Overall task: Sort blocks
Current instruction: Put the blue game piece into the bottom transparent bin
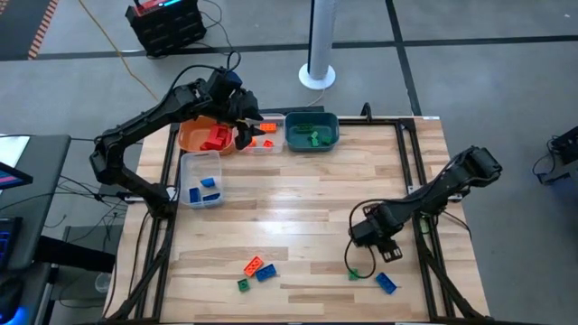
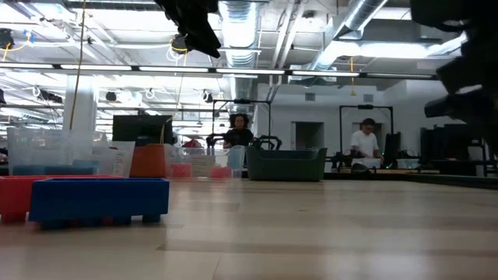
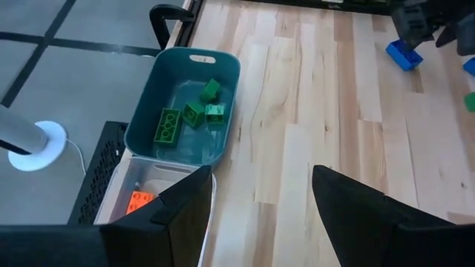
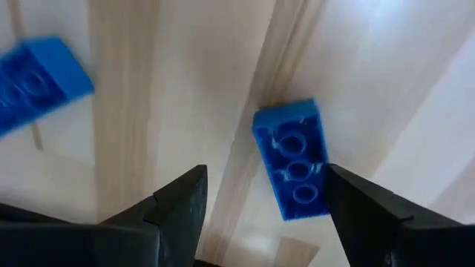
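Right wrist view alone shows a blue block (image 4: 292,159) lying between the right gripper (image 4: 263,194)'s spread fingers; left gripper (image 3: 260,196), fingers apart, hangs over bins.

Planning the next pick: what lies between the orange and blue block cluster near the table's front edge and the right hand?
In the high view, only bare wood lies between the cluster and the open right hand; the small green block sits just below it.
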